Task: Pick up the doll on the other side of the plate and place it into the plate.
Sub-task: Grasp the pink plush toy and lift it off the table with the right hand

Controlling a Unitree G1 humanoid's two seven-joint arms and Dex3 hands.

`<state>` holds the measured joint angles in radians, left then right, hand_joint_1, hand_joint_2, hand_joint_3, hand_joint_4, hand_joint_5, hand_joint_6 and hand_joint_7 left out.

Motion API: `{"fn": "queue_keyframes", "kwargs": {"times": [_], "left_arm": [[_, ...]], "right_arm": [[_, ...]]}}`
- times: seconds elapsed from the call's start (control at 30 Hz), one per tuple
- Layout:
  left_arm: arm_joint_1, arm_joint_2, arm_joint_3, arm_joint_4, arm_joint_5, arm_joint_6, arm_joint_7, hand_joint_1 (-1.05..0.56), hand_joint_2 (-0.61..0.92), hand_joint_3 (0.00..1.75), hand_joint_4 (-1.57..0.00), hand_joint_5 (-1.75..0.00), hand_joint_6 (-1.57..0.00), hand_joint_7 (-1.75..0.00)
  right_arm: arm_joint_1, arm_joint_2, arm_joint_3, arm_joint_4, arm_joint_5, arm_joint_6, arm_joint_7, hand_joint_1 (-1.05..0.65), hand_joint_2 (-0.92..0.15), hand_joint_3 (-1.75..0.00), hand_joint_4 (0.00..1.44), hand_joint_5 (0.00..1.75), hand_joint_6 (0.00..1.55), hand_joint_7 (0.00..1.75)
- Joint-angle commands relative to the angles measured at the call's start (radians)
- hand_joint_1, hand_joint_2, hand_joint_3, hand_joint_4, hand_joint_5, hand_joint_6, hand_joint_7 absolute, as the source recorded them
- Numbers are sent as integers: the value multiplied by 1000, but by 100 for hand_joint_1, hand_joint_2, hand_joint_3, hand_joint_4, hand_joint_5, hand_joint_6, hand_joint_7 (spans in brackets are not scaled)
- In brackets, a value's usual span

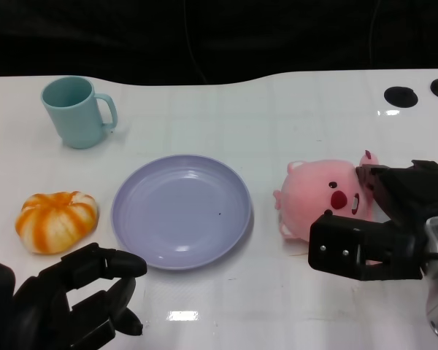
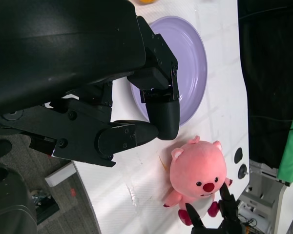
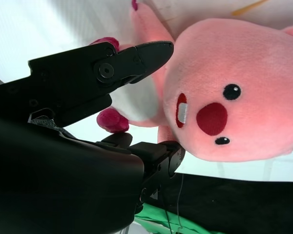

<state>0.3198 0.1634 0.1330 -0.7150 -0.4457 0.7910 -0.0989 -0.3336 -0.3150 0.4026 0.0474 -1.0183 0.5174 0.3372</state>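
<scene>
The pink doll point(image 1: 321, 198) lies on the white table just right of the empty lilac plate point(image 1: 181, 210). My right hand point(image 1: 379, 226) is at the doll's far-right side, fingers apart, some behind the doll's lower body and a thumb in front of it. In the right wrist view one finger point(image 3: 127, 63) lies across the doll's point(image 3: 244, 87) white belly and another sits beside its legs; no firm grip shows. My left hand point(image 1: 73, 299) hovers near the front edge, left of the plate, holding nothing. The left wrist view shows the plate point(image 2: 190, 58) and the doll point(image 2: 198, 170).
A teal mug point(image 1: 77, 111) stands at the back left. An orange-and-white striped pumpkin toy point(image 1: 56, 221) lies left of the plate, just beyond my left hand. Two black round fittings point(image 1: 400, 95) sit in the table at the back right.
</scene>
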Motion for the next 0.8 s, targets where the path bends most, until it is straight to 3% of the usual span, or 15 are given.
{"fn": "queue_keyframes", "kwargs": {"times": [0.03,0.3,0.5,0.67,0.8], "left_arm": [[1,9,15,-12,-9,7,1,-26,92,50,-56,-162,-57,-120],[-2,11,12,-11,-1,6,5,-26,92,50,-57,-162,-58,-121],[3,11,15,-19,-6,8,3,-26,92,51,-57,-161,-58,-120],[11,9,19,-30,-15,11,-1,-26,92,52,-56,-161,-57,-120],[12,9,19,-35,-15,14,5,-26,92,52,-57,-162,-58,-120]], "right_arm": [[-15,11,-11,25,19,3,-38,-58,-85,0,7,59,33,3],[-40,46,1,73,36,24,-81,-44,-79,0,7,62,34,2],[-73,56,10,140,50,26,-96,-47,-80,-1,8,63,36,3],[-122,74,30,242,53,41,-105,-52,-86,-2,14,62,49,7],[-158,88,39,336,77,27,-145,-55,-88,-1,18,58,48,4]]}}
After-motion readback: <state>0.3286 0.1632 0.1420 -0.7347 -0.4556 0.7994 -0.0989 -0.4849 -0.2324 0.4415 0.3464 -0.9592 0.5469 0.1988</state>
